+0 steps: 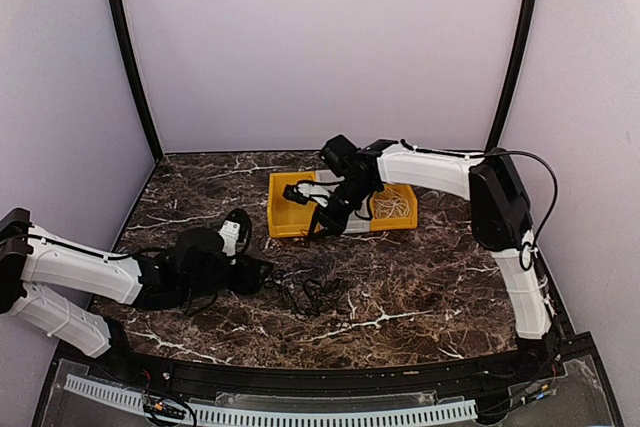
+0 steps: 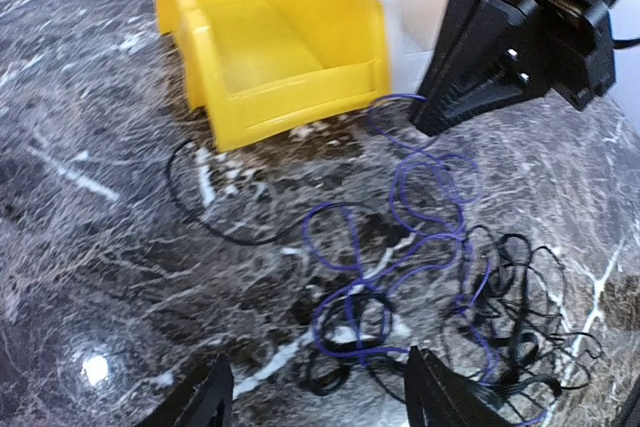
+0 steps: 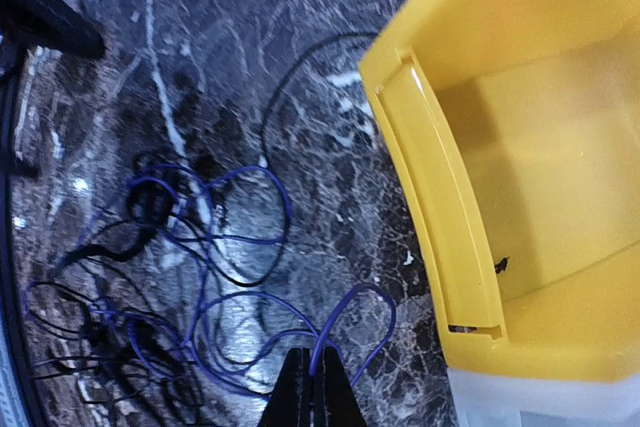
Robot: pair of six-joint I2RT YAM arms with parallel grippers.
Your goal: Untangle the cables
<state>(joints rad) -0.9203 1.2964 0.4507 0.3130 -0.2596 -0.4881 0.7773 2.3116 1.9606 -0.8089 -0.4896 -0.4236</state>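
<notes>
R jaws pinched on dark cable (image 3: 356, 288) loop | L jaws wide, tips cut off | tangle (image 2: 500, 317) strands unclear

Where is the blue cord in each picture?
Top external: somewhere in the dark tangle just below the yellow bin; its colour hardly shows.
Left wrist: the blue cord loops down the middle, in front of the bin.
Right wrist: lower left, one loop pinched in the right tool.
Shared landmark: the yellow bin.

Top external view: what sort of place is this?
Probably a lab robot cell: plain walls enclosing a marble-pattern table, left arm and right arm mounted at its edge, cables tangled by a yellow bin.
</notes>
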